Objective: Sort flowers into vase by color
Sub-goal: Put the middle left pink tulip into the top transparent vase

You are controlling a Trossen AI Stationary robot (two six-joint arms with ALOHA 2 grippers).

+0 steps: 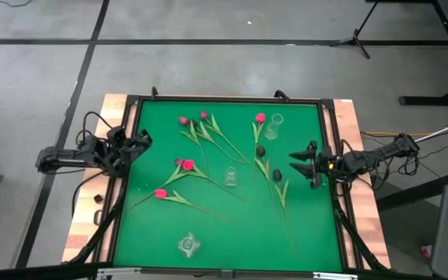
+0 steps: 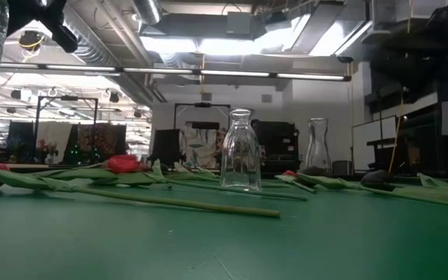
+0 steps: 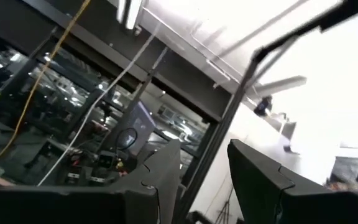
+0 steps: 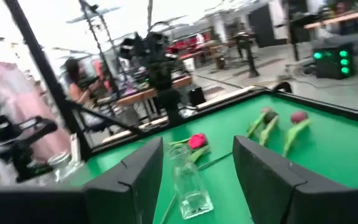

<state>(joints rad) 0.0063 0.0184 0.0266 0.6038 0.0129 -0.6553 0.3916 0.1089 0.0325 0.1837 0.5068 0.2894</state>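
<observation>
With every flower [image 1: 187, 165] lying loose mid-surface among three empty glass vases [image 1: 229, 177], the right gripper [image 1: 303, 164], fingers spread at the right edge, and the left gripper [image 1: 141, 141], fingers apart at the left edge, could topple a vase when reaching in.

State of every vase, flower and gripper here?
flowers, all lying flat on the mat, none in a vase
centre vase, upright, empty
far vase, upright, empty
near vase, upright, empty
left gripper, open, empty, at the mat's left edge
right gripper, open, empty, over the mat's right side
</observation>
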